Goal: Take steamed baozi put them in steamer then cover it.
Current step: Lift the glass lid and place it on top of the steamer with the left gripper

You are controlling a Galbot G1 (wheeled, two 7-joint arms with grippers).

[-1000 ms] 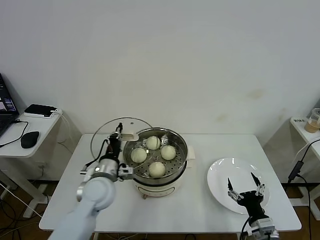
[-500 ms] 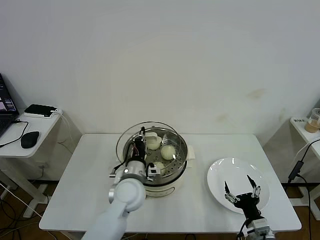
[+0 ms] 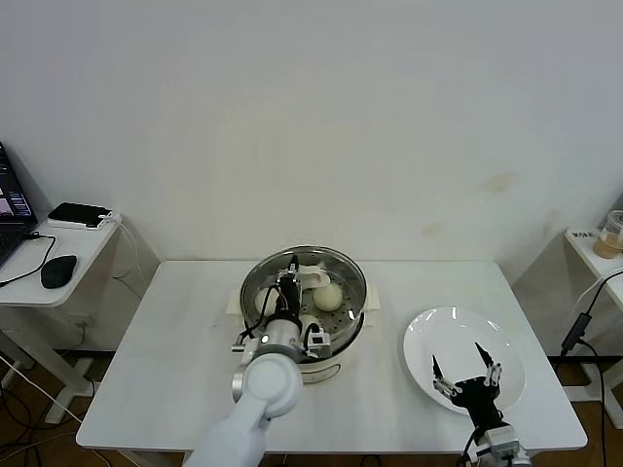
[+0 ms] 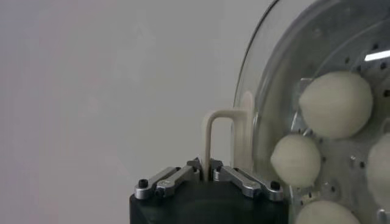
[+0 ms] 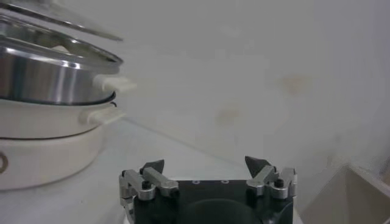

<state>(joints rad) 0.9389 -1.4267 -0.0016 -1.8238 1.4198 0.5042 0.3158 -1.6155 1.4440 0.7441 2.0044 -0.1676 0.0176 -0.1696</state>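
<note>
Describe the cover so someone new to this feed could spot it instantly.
Find the white table; at its middle stands the steel steamer on a cream base. The cover is the clear glass disc over it, gripped by the left gripper at its cream handle. Unlike the white plate, it is see-through.

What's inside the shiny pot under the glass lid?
Round white baozi sit on the holed tray in the steamer, seen through the glass cover. The left hand holding the cover's handle hides part of the steamer, so not every bun shows.
</note>
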